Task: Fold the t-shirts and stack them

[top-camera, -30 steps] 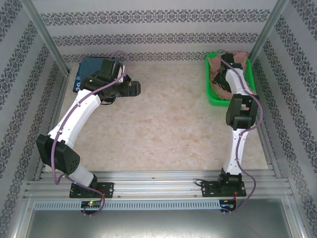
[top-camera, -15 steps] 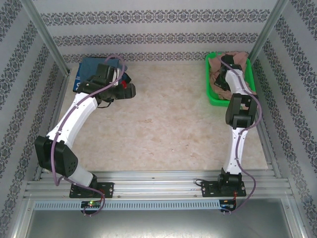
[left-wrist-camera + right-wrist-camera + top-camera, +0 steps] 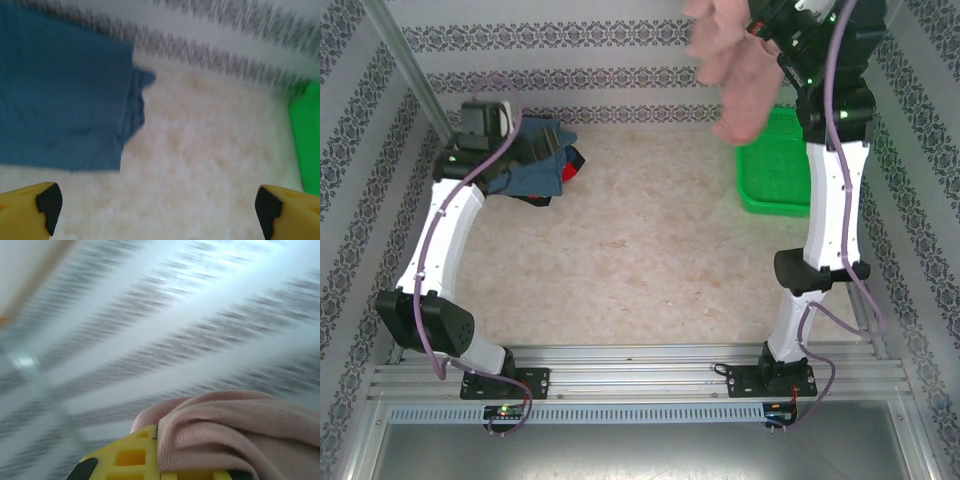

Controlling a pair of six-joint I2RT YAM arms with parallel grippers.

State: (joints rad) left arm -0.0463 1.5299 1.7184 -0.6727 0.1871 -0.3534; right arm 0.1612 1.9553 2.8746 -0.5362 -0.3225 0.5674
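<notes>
Tabletop (image 3: 650,260), pale marbled, takes up most of the overhead view, with patterned walls on three sides. Right arm (image 3: 830,190) stands extended upward at the far right. A second ago it was bent down into the basket, so it has risen since. Left arm (image 3: 440,240) curves along the left side. It has drawn back toward the far-left corner from its earlier place out over the table. Dusty-pink t-shirt (image 3: 740,80) hangs in the air from the raised right arm, above the far edge of the table and just left of the basket. A second ago it lay bunched inside the basket. Overhead view of it is motion-blurred and no print can be made out. Green mesh basket (image 3: 775,170) sits at the far right of the table, inner walls and floor showing green. Folded blue-grey t-shirt (image 3: 60,90) lies flat at the far left, on top of a dark t-shirt (image 3: 535,198), with a red t-shirt (image 3: 574,170) showing at the pile's right edge. Earlier the left arm covered most of this pile. Right gripper (image 3: 150,460) is clamped on a fold of the pink cloth, which bulges over the yellow finger (image 3: 125,457). Left gripper (image 3: 156,205) is spread wide with nothing between its yellow fingers, held above bare table just near-right of the blue-grey shirt.
</notes>
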